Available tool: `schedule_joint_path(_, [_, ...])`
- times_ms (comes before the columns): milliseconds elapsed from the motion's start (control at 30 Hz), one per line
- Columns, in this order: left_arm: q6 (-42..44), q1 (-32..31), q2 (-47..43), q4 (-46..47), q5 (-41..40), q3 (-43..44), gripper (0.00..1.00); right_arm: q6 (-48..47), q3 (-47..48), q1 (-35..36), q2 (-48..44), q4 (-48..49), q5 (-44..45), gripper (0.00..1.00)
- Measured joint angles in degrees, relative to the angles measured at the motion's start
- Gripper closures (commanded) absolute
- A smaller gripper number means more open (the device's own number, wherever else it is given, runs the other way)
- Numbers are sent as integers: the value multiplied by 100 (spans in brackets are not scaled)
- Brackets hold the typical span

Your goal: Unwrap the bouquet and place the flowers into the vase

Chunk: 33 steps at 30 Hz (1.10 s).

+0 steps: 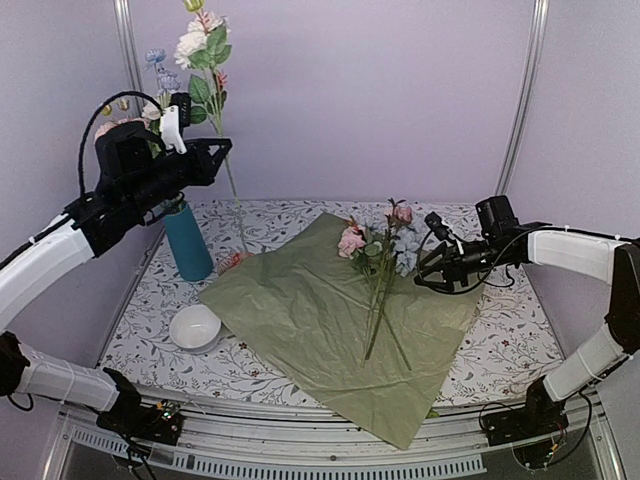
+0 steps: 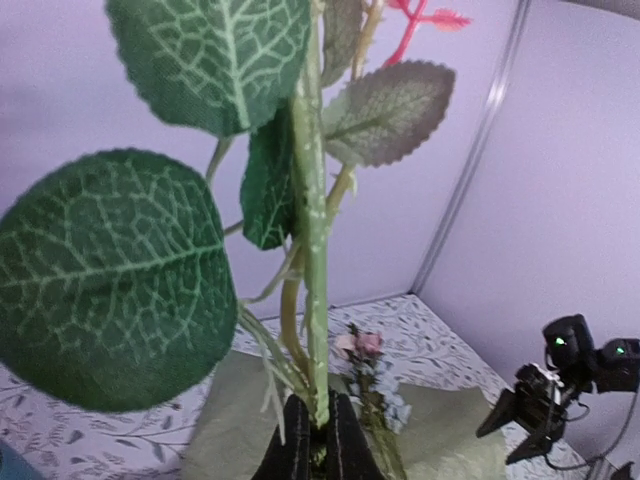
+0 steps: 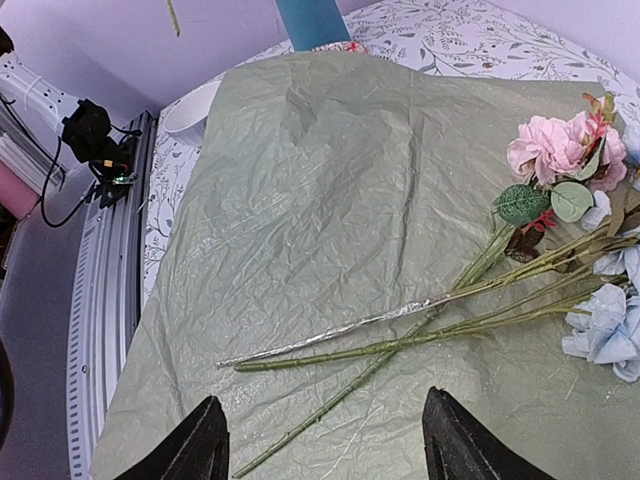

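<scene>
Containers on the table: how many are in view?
2. The teal vase stands at the back left; the white bowl lies in front of it; the small crumpled red thing at the green sheet's back left edge is not a container. The sheet may hide more.

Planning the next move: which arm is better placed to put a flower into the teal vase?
Left. The left gripper is shut on a flower stem, held high near the vase. The right gripper is open and empty over the stems on the green sheet.
</scene>
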Motion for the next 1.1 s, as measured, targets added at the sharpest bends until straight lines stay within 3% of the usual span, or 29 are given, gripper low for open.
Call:
schedule_joint_path(200, [597,984,-210,-612,-957,763,100,-48,0,-7,55,9,61,32])
schedule_joint_path(567, [1401,1663,-140,376,-2345,693,100,-90,0,-7,50,22,153,32])
schedule_joint_path(1100, [1552,2625,809,1034,-2236,796,100,-181,0,-35,-61,24,332,32])
